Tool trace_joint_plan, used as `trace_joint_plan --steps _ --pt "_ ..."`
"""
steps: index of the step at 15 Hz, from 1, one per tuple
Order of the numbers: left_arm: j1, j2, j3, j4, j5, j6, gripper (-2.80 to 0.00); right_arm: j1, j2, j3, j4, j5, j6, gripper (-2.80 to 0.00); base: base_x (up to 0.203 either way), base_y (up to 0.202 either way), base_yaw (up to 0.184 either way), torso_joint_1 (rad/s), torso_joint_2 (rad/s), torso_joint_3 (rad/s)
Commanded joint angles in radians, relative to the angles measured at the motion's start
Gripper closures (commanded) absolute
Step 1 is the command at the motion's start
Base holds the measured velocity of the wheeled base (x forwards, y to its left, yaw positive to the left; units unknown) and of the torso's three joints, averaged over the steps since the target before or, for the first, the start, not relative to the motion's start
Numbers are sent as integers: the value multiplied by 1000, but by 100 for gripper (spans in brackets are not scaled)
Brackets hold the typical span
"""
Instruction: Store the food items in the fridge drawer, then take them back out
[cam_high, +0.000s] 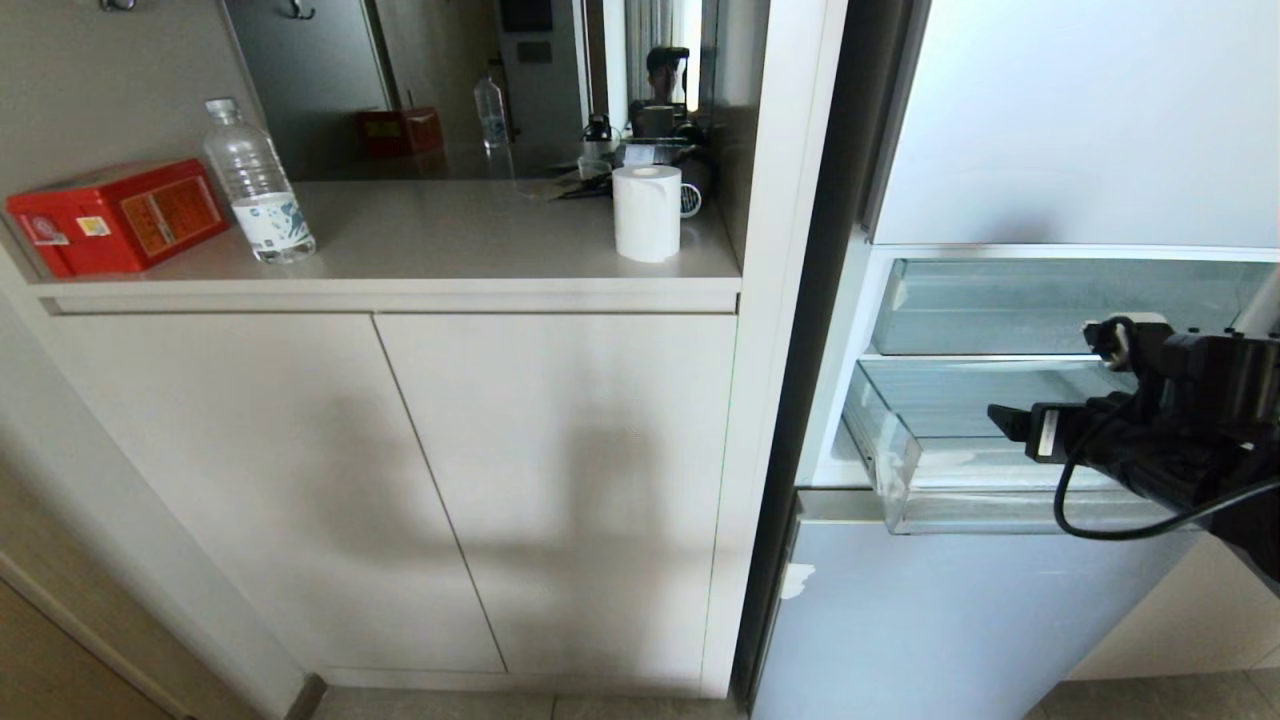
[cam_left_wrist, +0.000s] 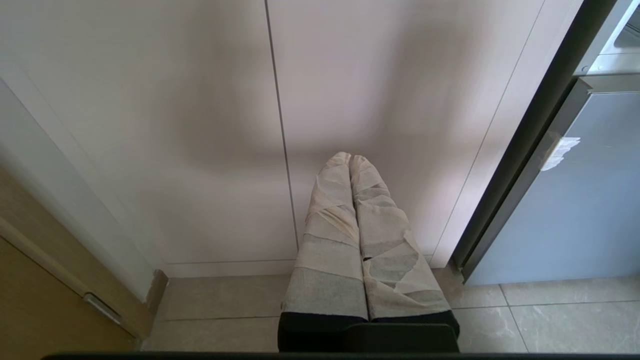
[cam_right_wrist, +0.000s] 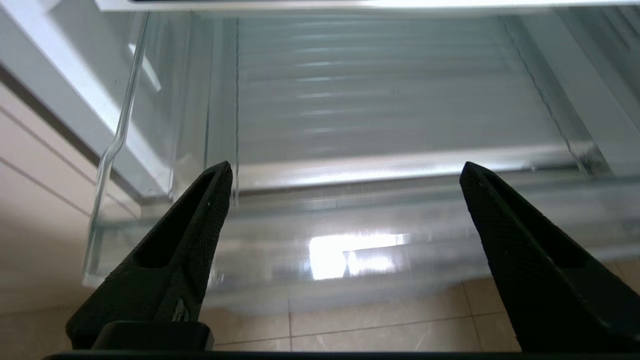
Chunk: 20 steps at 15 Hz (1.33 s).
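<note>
The fridge drawer (cam_high: 900, 470) is a clear plastic box pulled out of the open fridge on the right. In the right wrist view its ribbed floor (cam_right_wrist: 390, 100) shows bare, and its front wall (cam_right_wrist: 350, 240) lies just ahead of the fingertips. My right gripper (cam_high: 1050, 385) hovers at the drawer's front; its black fingers (cam_right_wrist: 200, 225) stand wide open with nothing between them (cam_right_wrist: 345, 170). The food items are out of view. My left gripper (cam_left_wrist: 350, 157), wrapped in pale tape, hangs shut low in front of the cabinet doors.
A second clear drawer (cam_high: 1000, 300) sits above the pulled-out one. Left of the fridge, a white cabinet (cam_high: 400, 480) carries a red box (cam_high: 115, 215), a water bottle (cam_high: 255, 185) and a paper roll (cam_high: 647, 212). Tiled floor (cam_left_wrist: 550, 315) lies below.
</note>
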Motion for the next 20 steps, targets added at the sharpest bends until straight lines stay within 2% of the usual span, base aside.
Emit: trace_joint_plan --steps 1,4,7,9,20 --pt "0 0 0 0 0 0 0 -4 112 -115 32 2 -12 -280 0 0 0 0 0 0" --pt "0 0 0 0 0 0 0 -10 186 -254 152 2 -28 -280 0 0 0 0 0 0" --pt "0 1 0 0 0 0 0 -14 202 -314 317 5 -51 -280 0 0 0 0 0 0" --pt "0 1 0 0 0 1 0 -26 224 -334 348 13 -51 -280 0 0 0 0 0 0" --pt "0 1 0 0 0 0 0 -72 79 -271 598 13 -37 -280 0 0 0 0 0 0"
